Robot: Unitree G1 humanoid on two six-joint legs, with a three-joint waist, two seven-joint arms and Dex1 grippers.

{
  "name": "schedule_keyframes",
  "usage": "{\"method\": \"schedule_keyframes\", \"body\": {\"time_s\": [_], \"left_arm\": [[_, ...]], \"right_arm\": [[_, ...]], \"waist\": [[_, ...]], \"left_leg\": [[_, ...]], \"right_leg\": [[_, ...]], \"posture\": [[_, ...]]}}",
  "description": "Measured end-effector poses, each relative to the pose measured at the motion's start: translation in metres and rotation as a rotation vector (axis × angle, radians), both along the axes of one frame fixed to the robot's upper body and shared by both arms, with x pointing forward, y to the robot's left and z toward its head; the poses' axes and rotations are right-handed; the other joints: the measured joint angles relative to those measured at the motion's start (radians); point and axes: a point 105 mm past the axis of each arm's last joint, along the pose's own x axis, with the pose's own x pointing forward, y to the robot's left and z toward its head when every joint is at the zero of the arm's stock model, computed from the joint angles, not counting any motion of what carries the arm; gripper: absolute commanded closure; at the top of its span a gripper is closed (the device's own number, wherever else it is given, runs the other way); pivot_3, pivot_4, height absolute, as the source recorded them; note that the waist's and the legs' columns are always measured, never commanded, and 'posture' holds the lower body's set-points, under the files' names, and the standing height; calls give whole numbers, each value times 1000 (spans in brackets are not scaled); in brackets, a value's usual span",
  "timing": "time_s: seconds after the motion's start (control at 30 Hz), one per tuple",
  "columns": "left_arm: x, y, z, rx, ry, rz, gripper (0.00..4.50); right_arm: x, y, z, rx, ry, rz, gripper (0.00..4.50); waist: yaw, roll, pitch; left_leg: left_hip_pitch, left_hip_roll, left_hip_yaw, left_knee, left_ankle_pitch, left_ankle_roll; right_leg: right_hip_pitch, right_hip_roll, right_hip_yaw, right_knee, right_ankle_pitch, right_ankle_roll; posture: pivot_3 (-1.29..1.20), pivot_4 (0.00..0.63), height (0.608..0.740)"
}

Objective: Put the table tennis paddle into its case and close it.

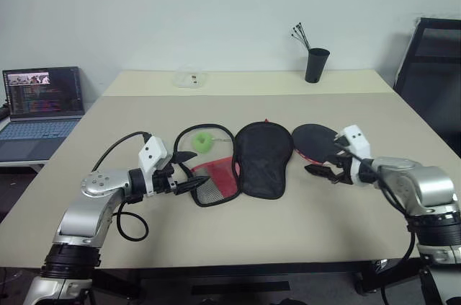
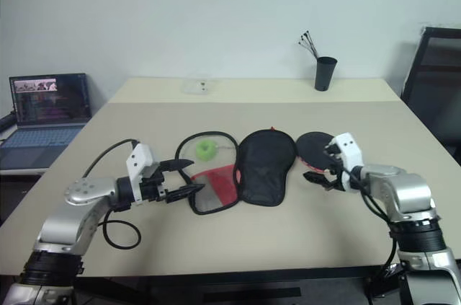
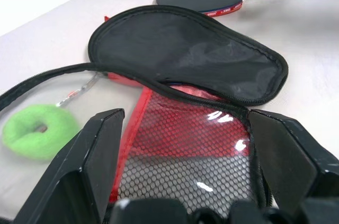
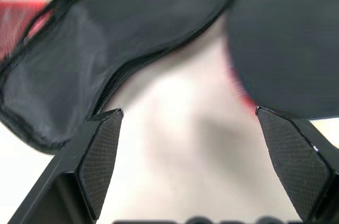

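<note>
The case [image 1: 263, 157] lies unzipped in the middle of the table, its black flap spread flat to the right and its red mesh panel [image 3: 185, 150] to the left. To the right of it, the table tennis paddle [image 1: 313, 138] rests black face up on the table, touching no gripper. My right gripper [image 1: 324, 162] is open just at the paddle's near right, over its handle end, with only table between its fingers [image 4: 100, 155]. My left gripper [image 1: 193, 171] is open at the red mesh panel's near left edge, holding nothing.
A small green ring [image 1: 203, 141] lies inside the zip loop at the case's far left. A black cup of pens [image 1: 315, 65] and a clear plastic box [image 1: 189, 78] stand at the back. A laptop [image 1: 39, 103] sits to the left, a black chair [image 1: 432, 67] to the right.
</note>
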Motion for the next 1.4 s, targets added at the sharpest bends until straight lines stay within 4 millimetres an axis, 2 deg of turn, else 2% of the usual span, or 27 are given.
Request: {"method": "schedule_keyframes", "body": {"time_s": [0.1,0.4,0.47,0.6,0.83,1.0,1.1,1.3,1.37,1.4], "left_arm": [[2,-5,-1,0,4,-17,430],[7,-8,2,3,-1,-34,430],[8,-9,3,0,-5,-37,430],[8,-13,3,3,-8,-49,430],[8,-14,2,6,-7,-52,430],[7,-12,1,9,-5,-48,430],[6,-10,-1,12,3,-43,430],[4,-7,-6,14,17,-30,430],[4,-7,-6,14,16,-29,430],[4,-7,-6,14,13,-30,430]], "right_arm": [[5,-14,4,17,-36,-54,41],[17,-72,-30,-74,33,-194,41],[22,-79,-34,-92,38,-200,41],[32,-82,-35,-122,39,-180,41],[41,-69,-48,-173,70,-96,41],[45,-70,-49,-228,62,-76,41],[48,-70,-50,-246,58,-82,632],[50,-75,-50,-234,60,-142,2663],[51,-76,-49,-235,63,-159,3265],[51,-78,-48,-235,62,-177,3430]], "waist": [[-2,0,0],[-3,0,0],[-5,-1,0],[-6,-1,1],[-5,-1,1],[-6,-1,1],[-7,-1,1],[-6,-1,1],[-5,-1,1],[-4,-1,1]], "left_leg": [[0,0,1,0,0,0],[0,-2,3,1,0,0],[1,-2,3,0,0,0],[1,-1,3,0,0,0],[1,-1,3,0,0,0],[2,-1,4,1,0,0],[2,-1,4,1,0,0],[2,-1,4,1,0,0],[2,-1,4,2,0,0],[2,-1,4,2,0,0]], "right_leg": [[0,0,1,0,0,0],[0,1,2,0,0,0],[0,1,3,0,0,0],[0,3,3,0,0,0],[0,3,3,0,0,0],[0,3,4,1,0,0],[0,3,4,1,1,-1],[1,3,5,2,1,-1],[1,3,5,2,1,-1],[1,2,5,2,1,-1]], "posture": [[0,150,740],[0,150,740],[0,150,740],[0,150,740],[0,150,740],[0,150,740],[0,150,740],[0,150,740],[0,150,740],[0,150,740]]}}
